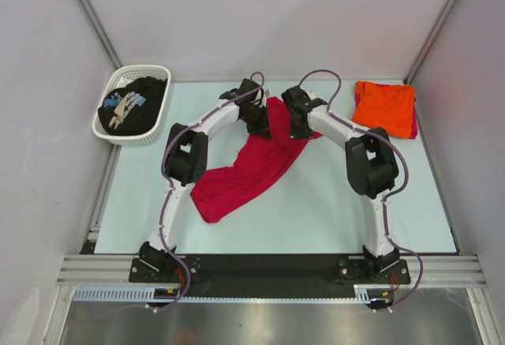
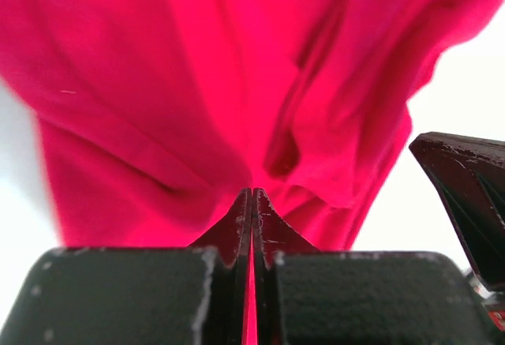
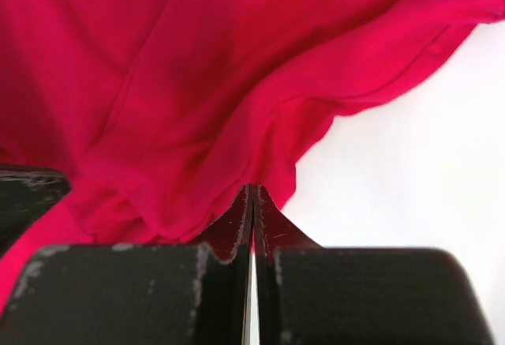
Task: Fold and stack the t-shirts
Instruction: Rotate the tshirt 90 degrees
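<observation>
Crimson item: the plain crimson-red cloth t-shirt [image 1: 252, 167] is draped in a crumpled diagonal band across the middle of the pale table [image 1: 355, 211], from far centre to near left.
Far end of it: gathered between the two grippers, with folds and a hem seen close in both wrist views.
Near end of it: spread flat on the table, near the left arm's elbow.
Left side: the left gripper [image 1: 260, 120] is set at the shirt's far left edge; its black fingers are pressed together, with a sliver of red cloth pinched in the slit between them.
Right side: the right gripper [image 1: 302, 124] is set at the shirt's far right edge, near the other; its fingers are closed tight, with the cloth bunched right at the tips.
Far right corner: the bright orange cloth t-shirt [image 1: 384, 106] is laid folded into a neat rectangle, well apart from the red one.
Far left corner: the black cloth t-shirt with pale print [image 1: 134, 104] is heaped inside the white plastic lattice basket [image 1: 154, 71].
</observation>
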{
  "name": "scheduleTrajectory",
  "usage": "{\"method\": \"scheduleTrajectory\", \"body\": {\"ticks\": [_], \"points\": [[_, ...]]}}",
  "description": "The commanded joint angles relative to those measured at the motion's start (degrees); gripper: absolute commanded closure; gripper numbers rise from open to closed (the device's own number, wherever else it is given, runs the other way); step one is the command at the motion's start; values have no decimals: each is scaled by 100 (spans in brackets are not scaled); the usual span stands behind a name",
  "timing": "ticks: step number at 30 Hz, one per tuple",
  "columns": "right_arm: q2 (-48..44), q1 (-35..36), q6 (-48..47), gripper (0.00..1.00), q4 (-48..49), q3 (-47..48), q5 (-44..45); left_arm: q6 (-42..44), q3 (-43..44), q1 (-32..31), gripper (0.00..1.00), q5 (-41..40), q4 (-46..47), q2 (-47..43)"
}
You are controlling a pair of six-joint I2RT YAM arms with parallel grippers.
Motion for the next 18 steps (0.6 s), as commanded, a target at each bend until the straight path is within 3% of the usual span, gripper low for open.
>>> {"method": "scheduleTrajectory", "body": {"ticks": [1, 6, 11, 18], "points": [[285, 5, -2, 100, 106, 226, 174, 218, 319, 62, 100, -551, -136, 25], [671, -13, 33, 100, 150, 481, -239, 412, 573, 71, 100, -1124, -724, 253], [1523, -48, 59, 100, -771, 1640, -574, 693, 530, 88, 100, -1616, -962, 209], [2208, -48, -72, 100, -913, 2598, -750, 764, 574, 307, 100, -1783, -1138, 323]]}}
